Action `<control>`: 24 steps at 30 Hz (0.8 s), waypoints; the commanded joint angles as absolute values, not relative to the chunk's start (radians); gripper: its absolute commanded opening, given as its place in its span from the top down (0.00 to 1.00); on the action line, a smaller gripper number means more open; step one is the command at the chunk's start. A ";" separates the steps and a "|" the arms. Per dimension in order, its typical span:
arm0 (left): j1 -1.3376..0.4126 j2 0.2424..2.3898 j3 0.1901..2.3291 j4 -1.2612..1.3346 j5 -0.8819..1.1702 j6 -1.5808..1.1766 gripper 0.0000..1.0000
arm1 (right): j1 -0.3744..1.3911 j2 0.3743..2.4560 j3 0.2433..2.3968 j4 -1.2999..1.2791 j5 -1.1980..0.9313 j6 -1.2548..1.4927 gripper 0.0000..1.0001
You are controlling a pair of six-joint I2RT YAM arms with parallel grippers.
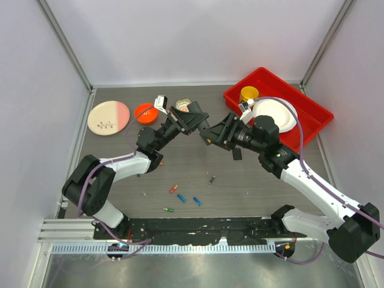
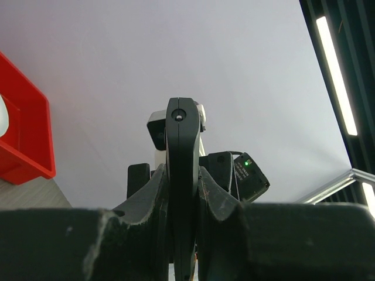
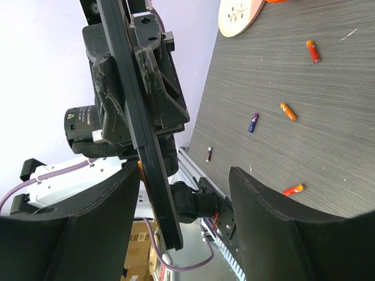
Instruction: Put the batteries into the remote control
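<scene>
The left gripper (image 2: pixel 181 202) is clamped on the remote (image 2: pixel 180 158) and holds it in the air, at the centre of the top view. The right gripper (image 3: pixel 184 211) stands wide, with one finger on each side of the remote's end, holding nothing. If it closes off-centre, it may twist the remote out of the left grip. The batteries (image 1: pixel 181 198) lie on the table (image 1: pixel 252 180), lower centre, where a falling remote could scatter them.

One remote control (image 3: pixel 137 117) is counted. At least five batteries (image 1: pixel 181 198) are counted left of the one red tray (image 1: pixel 317 113). In the tray one white plate (image 1: pixel 270 111) and one yellow cup (image 1: pixel 249 94) are noted; left of it, one orange bowl (image 1: pixel 145 112) and one pink-and-cream plate (image 1: pixel 108 117).
</scene>
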State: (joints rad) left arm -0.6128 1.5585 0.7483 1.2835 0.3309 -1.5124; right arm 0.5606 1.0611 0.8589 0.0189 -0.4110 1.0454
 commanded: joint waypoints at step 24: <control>-0.611 1.539 0.739 1.546 0.333 -1.503 1.00 | 0.525 1.012 0.943 -0.088 -0.443 0.896 0.48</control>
